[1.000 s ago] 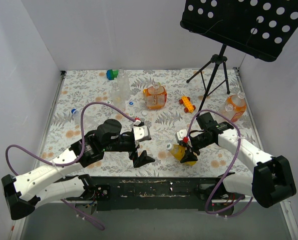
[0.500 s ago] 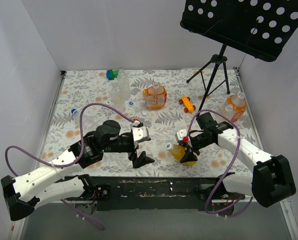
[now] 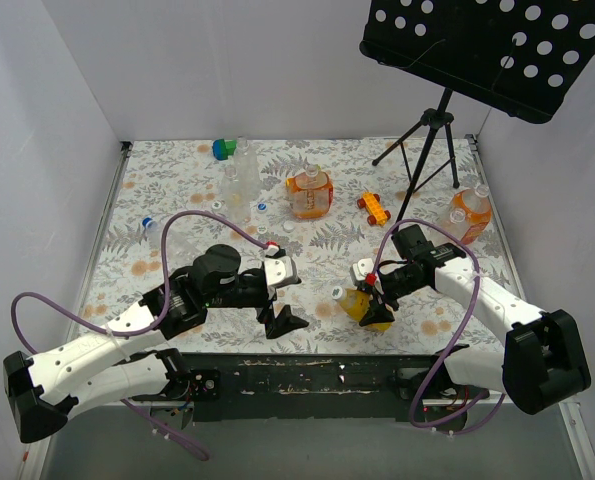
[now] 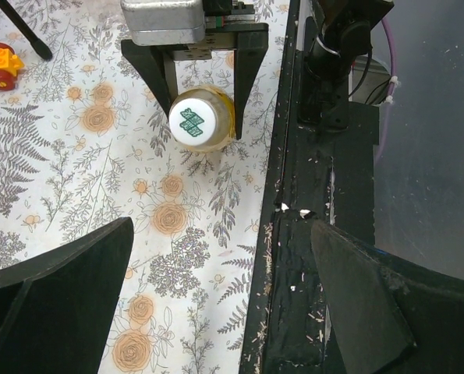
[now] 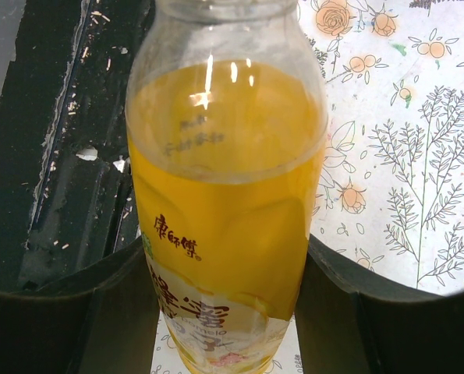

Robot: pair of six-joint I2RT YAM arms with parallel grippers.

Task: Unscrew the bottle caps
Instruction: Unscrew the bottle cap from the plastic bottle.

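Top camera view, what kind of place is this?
Probably a robot lab cell: white walls around a floral table, left arm and right arm bolted at its edge, a music stand behind.

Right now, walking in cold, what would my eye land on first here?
Probably the yellow bottle, held sideways near the front edge of the table by the right claw, its white cap pointing at the left claw, which gapes wide open. Next, the big black perforated music stand looming over the far right corner.
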